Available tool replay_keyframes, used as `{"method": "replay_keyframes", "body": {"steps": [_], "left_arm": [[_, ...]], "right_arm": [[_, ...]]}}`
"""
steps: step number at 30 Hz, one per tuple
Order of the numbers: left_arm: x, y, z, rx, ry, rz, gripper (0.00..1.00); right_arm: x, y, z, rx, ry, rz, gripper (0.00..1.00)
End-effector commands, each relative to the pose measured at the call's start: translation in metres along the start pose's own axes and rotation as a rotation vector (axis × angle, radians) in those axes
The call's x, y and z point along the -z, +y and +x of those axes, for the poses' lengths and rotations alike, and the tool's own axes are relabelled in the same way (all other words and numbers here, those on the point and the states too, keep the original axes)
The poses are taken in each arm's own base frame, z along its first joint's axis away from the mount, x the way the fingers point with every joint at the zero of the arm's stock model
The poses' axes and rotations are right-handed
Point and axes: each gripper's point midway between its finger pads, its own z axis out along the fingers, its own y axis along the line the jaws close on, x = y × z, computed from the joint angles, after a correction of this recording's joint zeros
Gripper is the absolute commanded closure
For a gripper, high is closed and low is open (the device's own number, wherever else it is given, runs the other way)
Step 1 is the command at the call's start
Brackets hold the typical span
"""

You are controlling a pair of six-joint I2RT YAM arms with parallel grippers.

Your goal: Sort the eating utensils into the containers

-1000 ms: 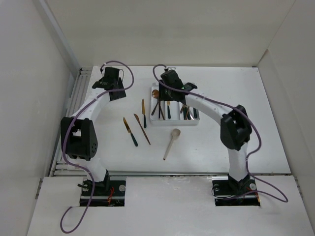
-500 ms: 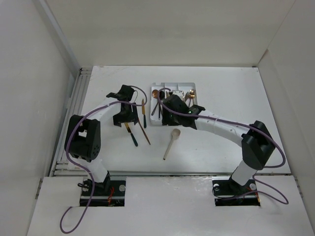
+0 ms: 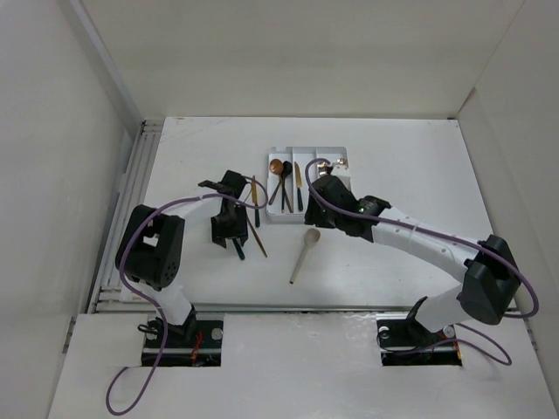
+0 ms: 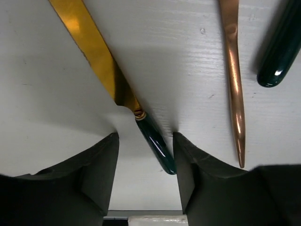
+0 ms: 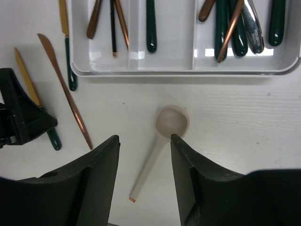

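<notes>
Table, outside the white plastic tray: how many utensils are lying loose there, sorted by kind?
Gold-bladed knives with dark green handles: 2
All-copper knife: 1
Cream spoon: 1
Total: 4

A flat white painted worktop, faintly grained, stands between tall plain white enclosure walls on the left, back and right. A ribbed grey metal rail runs along its left edge, and a white board lies across the near side.
</notes>
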Motion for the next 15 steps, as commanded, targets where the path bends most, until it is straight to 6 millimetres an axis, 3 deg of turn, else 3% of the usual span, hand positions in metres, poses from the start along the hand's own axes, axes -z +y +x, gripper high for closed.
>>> {"method": "replay_keyframes", "body": {"steps": [1, 4, 8, 12, 14, 15], "left_arm": [[-0.007, -0.011, 0.009, 0.001, 0.02, 0.059, 0.55], [-0.014, -0.009, 0.013, 0.001, 0.039, 0.049, 0.73], [-0.019, 0.009, 0.008, 0.063, 0.048, 0.023, 1.0], [-0.021, 0.019, 0.007, 0.092, 0.051, 0.006, 1.0], [-0.017, 0.016, -0.001, 0.092, 0.033, 0.014, 1.0], [-0.006, 0.009, -0.019, 0.082, -0.017, 0.038, 1.0]], "right_arm": [[0.005, -0.011, -0.002, -0.032, -0.02, 0.042, 0.47], [0.01, -0.016, -0.004, -0.033, -0.035, 0.055, 0.47], [0.012, -0.023, -0.007, -0.029, -0.052, 0.083, 0.48], [0.014, -0.024, -0.01, -0.032, -0.066, 0.085, 0.49], [0.016, -0.023, -0.015, -0.036, -0.08, 0.086, 0.49], [0.015, -0.022, -0.014, -0.032, -0.074, 0.092, 0.49]]}}
